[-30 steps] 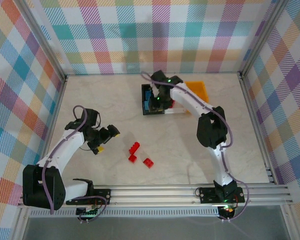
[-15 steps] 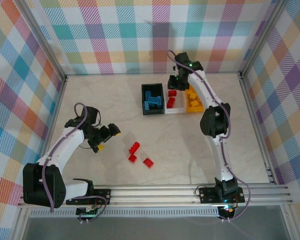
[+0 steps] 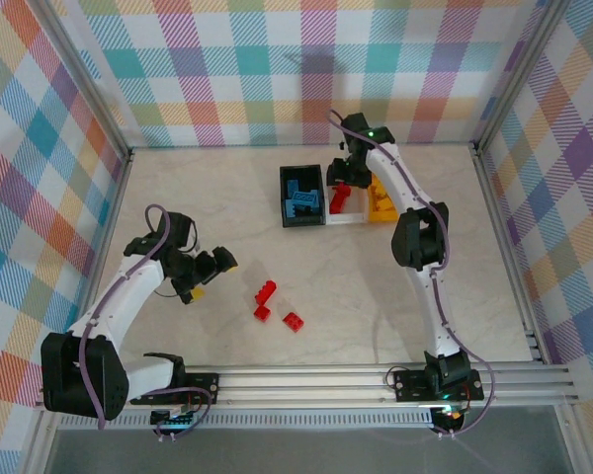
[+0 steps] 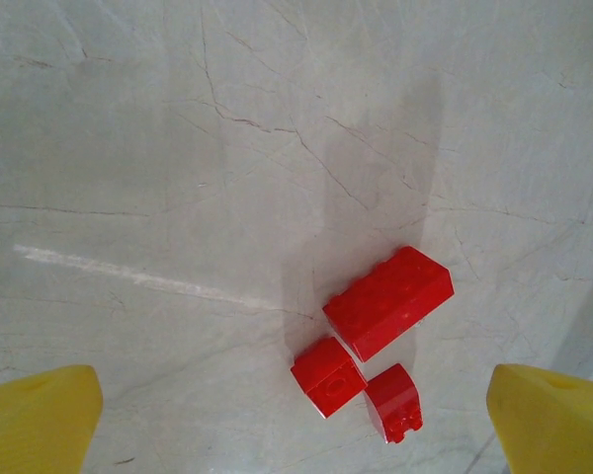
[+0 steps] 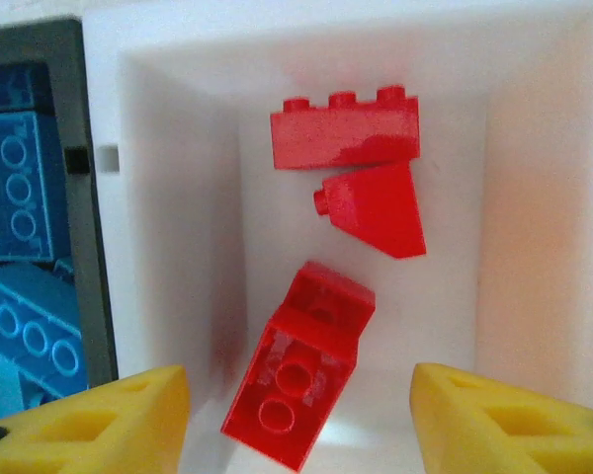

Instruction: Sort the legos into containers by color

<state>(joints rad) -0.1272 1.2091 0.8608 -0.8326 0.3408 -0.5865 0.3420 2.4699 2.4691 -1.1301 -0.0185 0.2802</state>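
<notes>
My right gripper (image 3: 344, 185) (image 5: 301, 427) hangs open over the white bin (image 3: 347, 219) (image 5: 158, 197). Three red legos lie in that bin: a long brick (image 5: 344, 128), a sloped piece (image 5: 374, 210) and an upside-down brick (image 5: 298, 380) right below the yellow fingers, untouched by them. The black bin (image 3: 285, 197) holds blue legos (image 3: 302, 196) (image 5: 20, 188). The orange-yellow bin (image 3: 381, 205) stands right of the white one, partly under the arm. My left gripper (image 3: 204, 276) (image 4: 296, 425) is open, low over the table, facing three loose red legos (image 3: 267, 291) (image 4: 387, 301), (image 4: 328, 375), (image 4: 393, 402).
The three bins stand side by side at the back middle of the marble table (image 3: 198, 197). Plaid walls and metal frame posts (image 3: 499, 197) close in the sides. A rail (image 3: 376, 377) runs along the near edge.
My right gripper swung from above the black bin to above the white bin, where a red brick now lies below its open fingers. The left arm has barely moved.
</notes>
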